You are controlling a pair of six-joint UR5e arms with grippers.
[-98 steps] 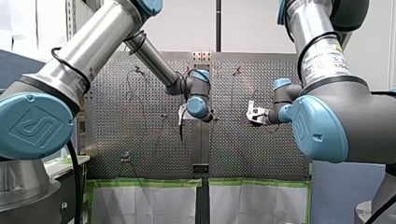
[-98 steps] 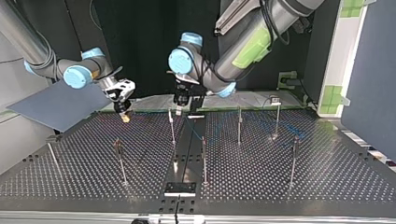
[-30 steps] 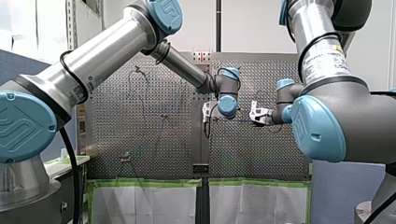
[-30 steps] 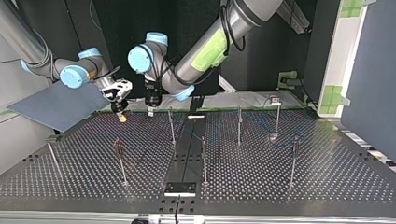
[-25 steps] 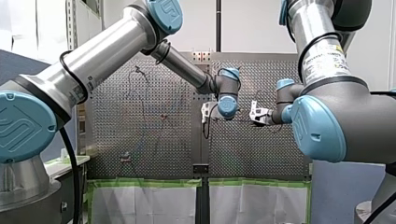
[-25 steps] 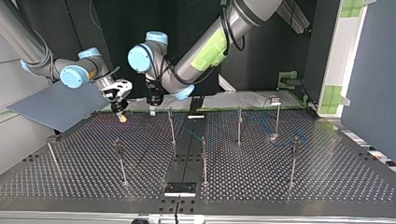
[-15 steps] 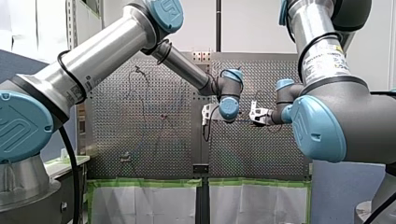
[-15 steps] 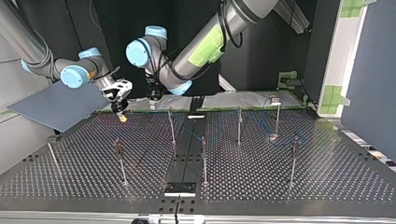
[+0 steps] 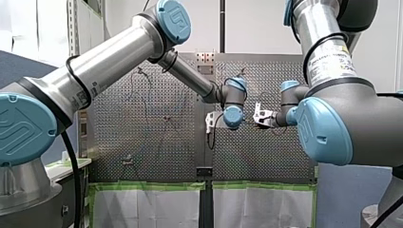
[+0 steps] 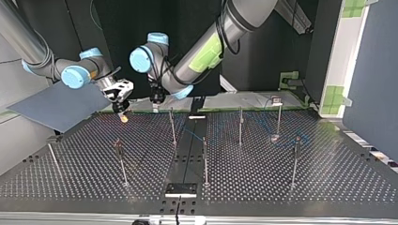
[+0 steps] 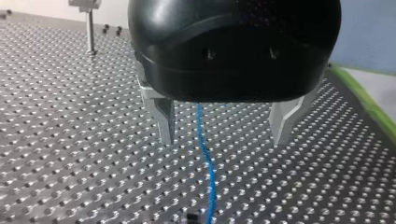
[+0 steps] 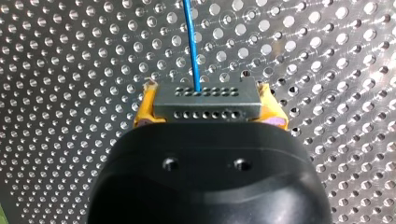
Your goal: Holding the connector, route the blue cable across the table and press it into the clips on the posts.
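Observation:
My right gripper (image 12: pixel 208 110) has its yellow pads shut on a grey connector block (image 12: pixel 207 101) with rows of holes. The blue cable (image 12: pixel 191 42) leaves the block and runs ahead over the perforated table. In the top view this gripper (image 10: pixel 123 115) hangs at the far left, just above the table. My left gripper (image 10: pixel 155 104) hovers close beside it. Its metal fingers (image 11: pixel 164 117) stand open over the blue cable (image 11: pixel 207 161), which hangs in the air above the table and touches neither finger. Thin posts with clips (image 10: pixel 172 127) stand across the table.
More posts (image 10: pixel 240 124) (image 10: pixel 204 160) (image 10: pixel 121 162) (image 10: pixel 294 160) rise from the plate. A flat grey panel (image 10: pixel 56 105) leans at the top view's left. A dark bracket (image 10: pixel 181 189) sits at the near edge. Green tape (image 9: pixel 152 186) lines the table's edge in the front view.
My left arm has swung from the table's middle towards the top view's left, up beside my right gripper, and in the last second only shifted slightly. The right arm has stayed still.

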